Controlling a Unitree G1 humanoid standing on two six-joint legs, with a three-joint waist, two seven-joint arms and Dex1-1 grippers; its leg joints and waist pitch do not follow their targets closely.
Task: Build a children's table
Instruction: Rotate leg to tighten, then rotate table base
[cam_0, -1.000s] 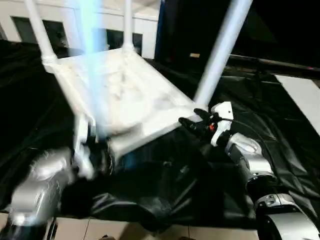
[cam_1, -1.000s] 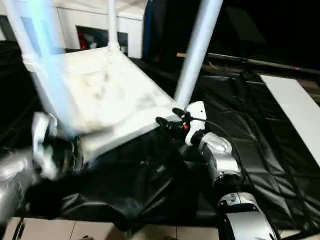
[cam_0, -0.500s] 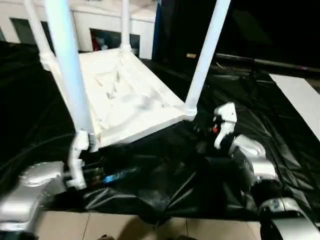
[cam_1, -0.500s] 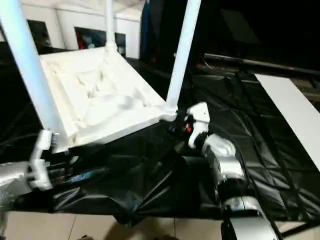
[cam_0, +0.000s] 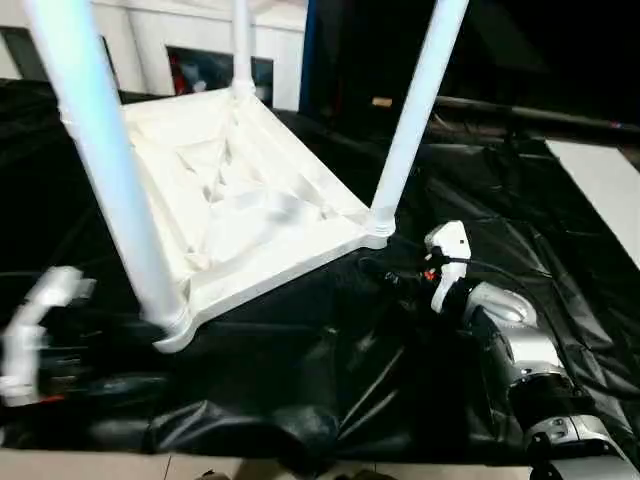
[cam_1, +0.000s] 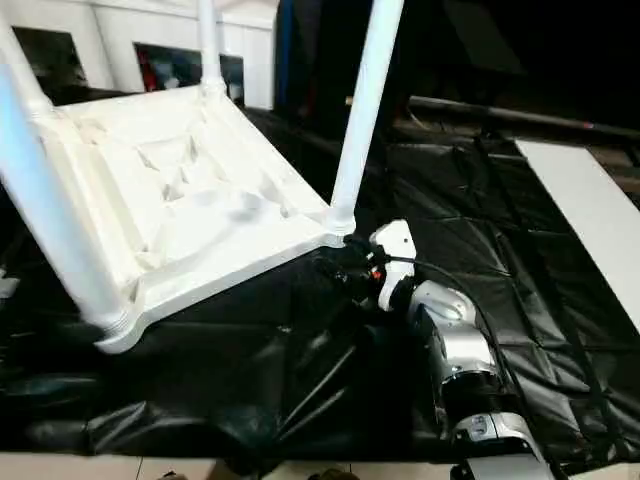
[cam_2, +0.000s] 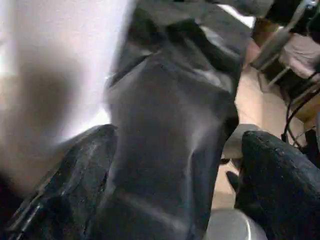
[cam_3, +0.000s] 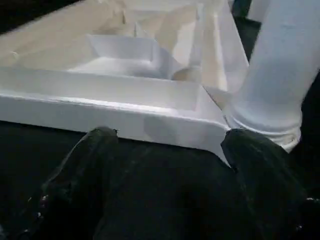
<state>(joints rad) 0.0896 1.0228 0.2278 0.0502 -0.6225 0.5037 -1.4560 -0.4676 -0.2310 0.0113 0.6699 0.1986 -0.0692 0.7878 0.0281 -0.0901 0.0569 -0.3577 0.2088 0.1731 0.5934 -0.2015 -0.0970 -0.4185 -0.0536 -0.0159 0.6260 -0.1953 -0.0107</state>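
The table top (cam_0: 250, 200) lies upside down on a black sheet (cam_0: 480, 190), ribbed underside up, one near corner raised. 4 legs (cam_0: 415, 110) stand in its corner sockets, so the fitting looks done; what seems left is checking each leg is seated fully and turning the table onto its feet. The right end effector (cam_3: 165, 165) sits spread just beside the top's near edge by 1 leg's base, pinching nothing. The left end effector (cam_2: 175, 195) is also spread and empty, off to the left over the sheet.
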